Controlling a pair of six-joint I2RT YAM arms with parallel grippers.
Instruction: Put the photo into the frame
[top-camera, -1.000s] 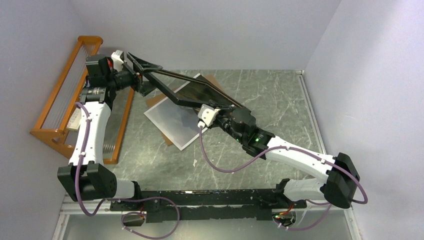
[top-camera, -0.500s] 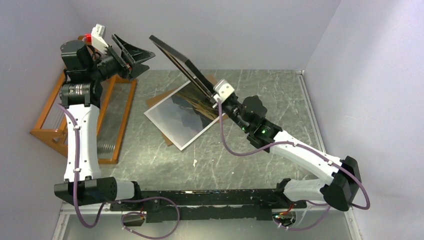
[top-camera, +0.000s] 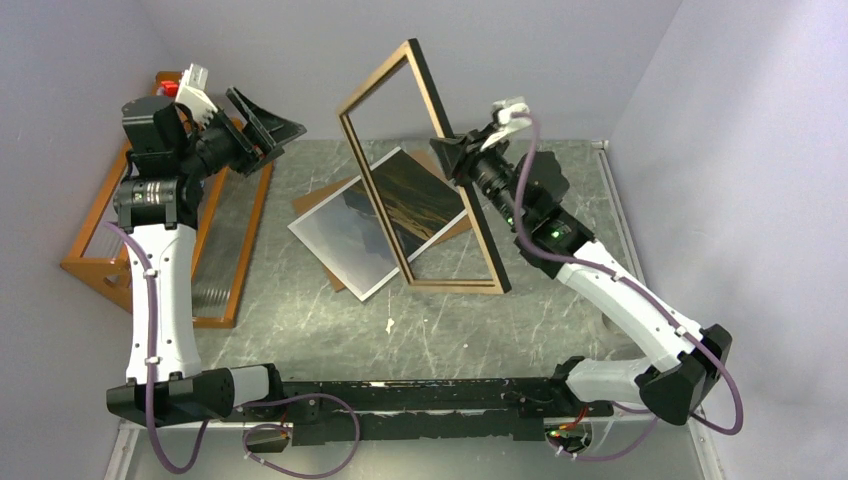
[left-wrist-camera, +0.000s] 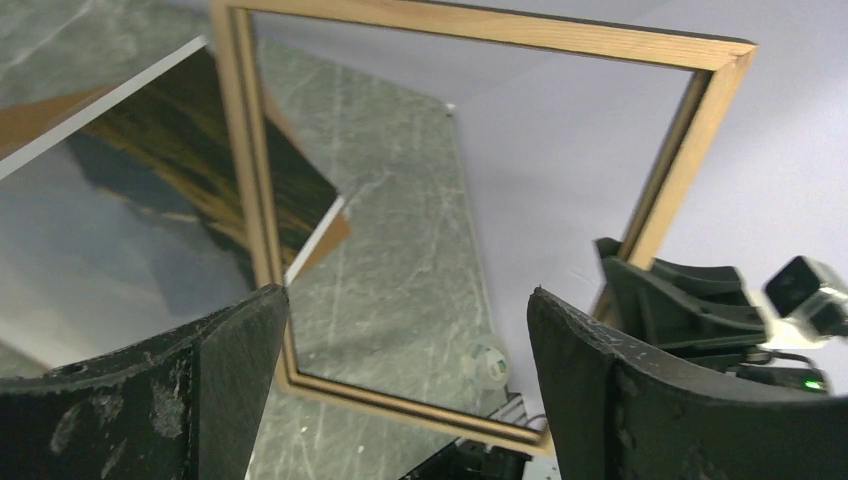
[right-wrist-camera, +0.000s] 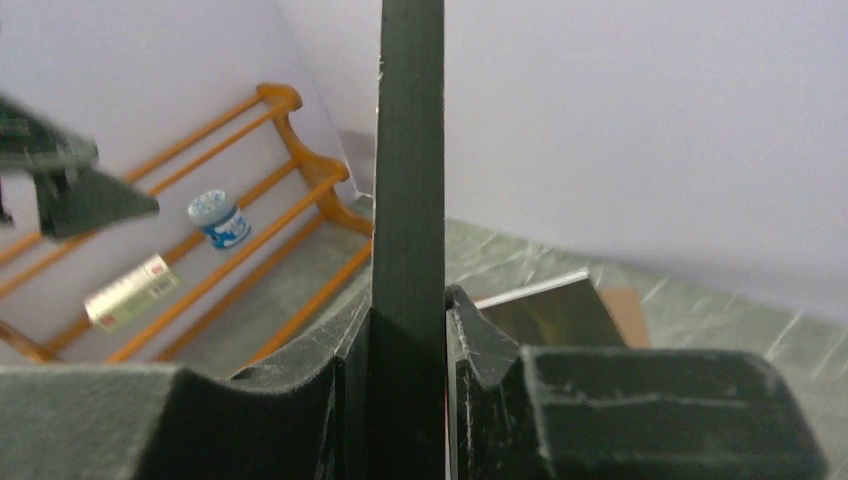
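Right wrist view: right end effector (right-wrist-camera: 408, 330) clamped on one thin rail of the frame (top-camera: 455, 286), which stands nearly upright, brown back toward the left arm.
Opposite side: left end effector (top-camera: 268, 125) empty, jaws wide apart, facing the frame's opening.
Below the frame: photo (top-camera: 340, 235) flat on the counter (top-camera: 300, 320), picture side up, over a brown board (top-camera: 322, 192).
Doing it well: probably lay the frame down level, lower rail clear of the print, free end effector steadying the far rail.
Writing: blue-and-white jar (right-wrist-camera: 215, 218) and small box on the orange rack (right-wrist-camera: 330, 170), unreadable.

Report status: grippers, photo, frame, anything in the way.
Left gripper open, empty, raised. Right gripper shut on the frame rail, frame held upright. Photo flat, face up on backing board. Nothing on the photo.
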